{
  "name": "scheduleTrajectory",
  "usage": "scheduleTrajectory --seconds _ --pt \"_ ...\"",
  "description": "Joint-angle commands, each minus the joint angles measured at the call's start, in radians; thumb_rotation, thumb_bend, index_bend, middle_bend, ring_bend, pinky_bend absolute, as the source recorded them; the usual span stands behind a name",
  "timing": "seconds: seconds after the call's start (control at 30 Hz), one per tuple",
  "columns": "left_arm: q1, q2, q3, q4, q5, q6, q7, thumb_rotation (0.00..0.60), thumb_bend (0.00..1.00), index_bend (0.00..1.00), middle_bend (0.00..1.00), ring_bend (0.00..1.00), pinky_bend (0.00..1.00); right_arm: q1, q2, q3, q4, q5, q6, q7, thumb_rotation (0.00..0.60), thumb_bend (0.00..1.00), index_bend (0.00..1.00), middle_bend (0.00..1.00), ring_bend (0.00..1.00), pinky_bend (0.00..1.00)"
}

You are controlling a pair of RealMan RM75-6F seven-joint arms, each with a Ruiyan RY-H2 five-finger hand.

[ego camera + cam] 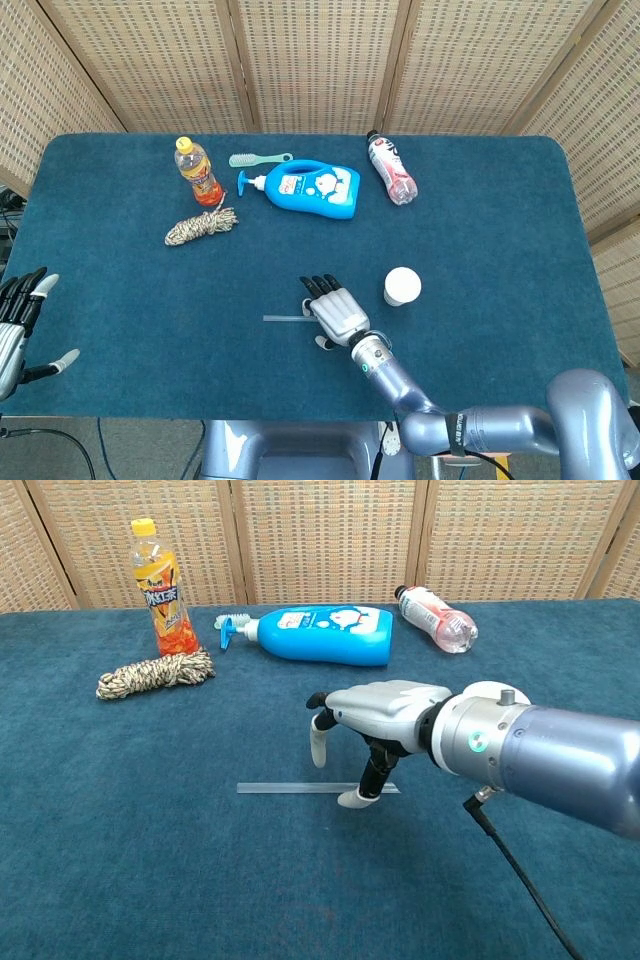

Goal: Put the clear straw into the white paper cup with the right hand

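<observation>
The clear straw [283,318] [288,788] lies flat on the blue table, pointing left to right. My right hand [335,312] [378,705] hovers over the straw's right end, palm down, fingers apart and holding nothing. In the chest view its thumb tip [356,798] comes down right beside the straw, and another finger [319,747] hangs above it. The white paper cup [402,286] stands upright just right of the hand; the forearm hides it in the chest view. My left hand [17,328] rests with spread fingers at the table's left edge.
Along the far side are an orange drink bottle [198,172], a coil of rope [201,226], a green brush [258,159], a blue pump bottle lying flat [312,190] and a pink-labelled bottle on its side [391,168].
</observation>
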Motion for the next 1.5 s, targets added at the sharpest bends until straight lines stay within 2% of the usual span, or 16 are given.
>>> scheduleTrajectory --seconds 0.03,0.3,0.83,1.27,1.5 --pt "-0.003 0.003 -0.004 0.001 -0.01 -0.006 -0.012 0.6 0.12 0.0 0.0 0.0 0.0 0.021 -0.041 0.011 0.049 0.037 0.01 -0.005 0.6 0.35 0.41 0.0 0.0 0.0" --pt "-0.017 0.004 -0.012 -0.001 -0.034 -0.036 -0.009 0.6 0.12 0.0 0.0 0.0 0.0 0.042 -0.095 0.034 0.126 0.074 0.011 0.023 0.6 0.37 0.43 0.0 0.0 0.0" --pt "-0.019 0.01 -0.022 0.001 -0.057 -0.041 -0.024 0.6 0.12 0.0 0.0 0.0 0.0 0.075 -0.186 0.025 0.259 0.059 -0.007 0.04 0.6 0.37 0.46 0.0 0.0 0.0" --pt "-0.017 0.015 -0.024 0.003 -0.063 -0.037 -0.044 0.6 0.12 0.0 0.0 0.0 0.0 0.079 -0.219 0.005 0.314 0.017 -0.021 0.039 0.6 0.39 0.54 0.0 0.0 0.0" --pt "-0.017 0.017 -0.025 0.004 -0.064 -0.037 -0.049 0.6 0.12 0.0 0.0 0.0 0.0 0.074 -0.228 -0.009 0.33 -0.012 -0.019 0.037 0.6 0.44 0.62 0.0 0.0 0.0"
